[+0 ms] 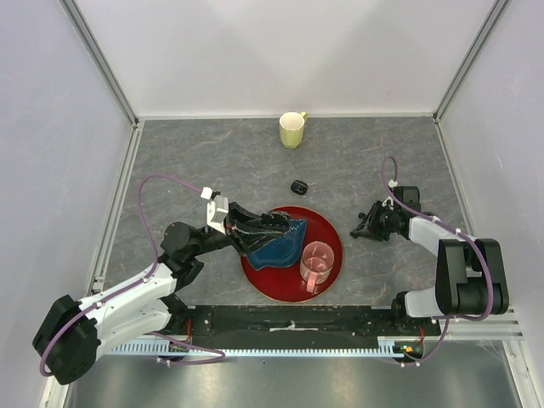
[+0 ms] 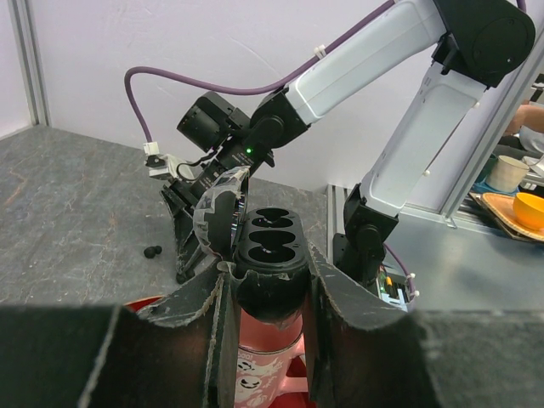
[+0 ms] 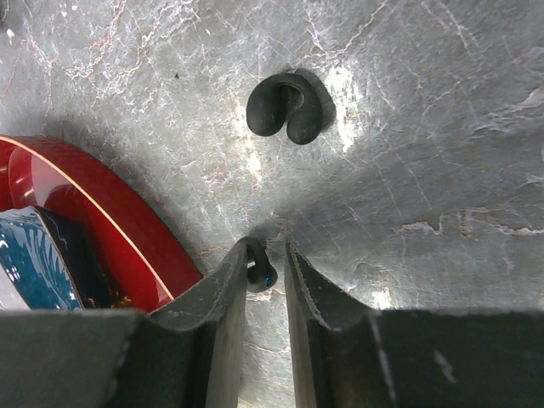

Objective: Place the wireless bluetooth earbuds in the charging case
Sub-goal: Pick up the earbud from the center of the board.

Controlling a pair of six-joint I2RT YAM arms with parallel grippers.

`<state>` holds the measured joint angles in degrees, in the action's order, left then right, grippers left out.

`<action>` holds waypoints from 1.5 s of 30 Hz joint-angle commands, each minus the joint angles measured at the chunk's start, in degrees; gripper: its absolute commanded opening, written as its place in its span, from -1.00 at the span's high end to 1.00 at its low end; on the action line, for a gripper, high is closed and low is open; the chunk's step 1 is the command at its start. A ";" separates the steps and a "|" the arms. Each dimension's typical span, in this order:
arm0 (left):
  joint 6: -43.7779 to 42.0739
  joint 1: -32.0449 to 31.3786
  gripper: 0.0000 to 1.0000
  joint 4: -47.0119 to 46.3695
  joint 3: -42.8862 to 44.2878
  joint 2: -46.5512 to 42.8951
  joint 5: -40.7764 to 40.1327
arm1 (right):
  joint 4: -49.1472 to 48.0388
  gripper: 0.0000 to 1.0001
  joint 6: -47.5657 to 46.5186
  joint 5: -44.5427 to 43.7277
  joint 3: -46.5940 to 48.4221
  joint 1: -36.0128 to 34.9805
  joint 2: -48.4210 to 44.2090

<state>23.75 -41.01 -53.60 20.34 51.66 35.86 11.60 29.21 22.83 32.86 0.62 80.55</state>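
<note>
Left pincer [image 2: 270, 289] clamped on open case [image 2: 272, 246] over plate's [image 1: 272, 285] left rim; right pincer [image 3: 266, 263], jaws slightly apart, straddles earbud [image 3: 260, 275] on bench [image 3: 425, 127] near plate's right rim.

Earbud [image 3: 262, 276] part hidden in right hand [image 3: 266, 255]; charging case [image 2: 272, 234] base hidden by left hand [image 2: 270, 272]; plate [image 3: 119, 221] cut off.

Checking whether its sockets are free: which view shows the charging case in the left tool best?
Left wrist: the open case sits clamped in the left tool, sockets facing the camera, apparently empty. Top view: it is lost against the dark tool above the red plate. The right wrist view misses it.
</note>
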 commanded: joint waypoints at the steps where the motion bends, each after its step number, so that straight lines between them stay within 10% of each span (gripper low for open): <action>1: 1.48 -0.21 0.95 -0.89 -0.21 0.11 -1.58 | -1.31 0.40 -1.09 -0.95 -0.43 -0.27 -1.89; 28: 2.09 -0.29 0.95 -0.36 -0.04 1.25 -1.67 | -3.07 0.88 -1.44 2.14 -0.52 -3.43 -0.66; 45: 2.79 -0.29 0.95 -0.27 0.05 1.95 -1.67 | -0.61 0.73 -3.46 -3.50 1.41 -8.27 -0.22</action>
<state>24.71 -41.01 -52.38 20.25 53.12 34.59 9.93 27.20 20.43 33.06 -6.79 79.55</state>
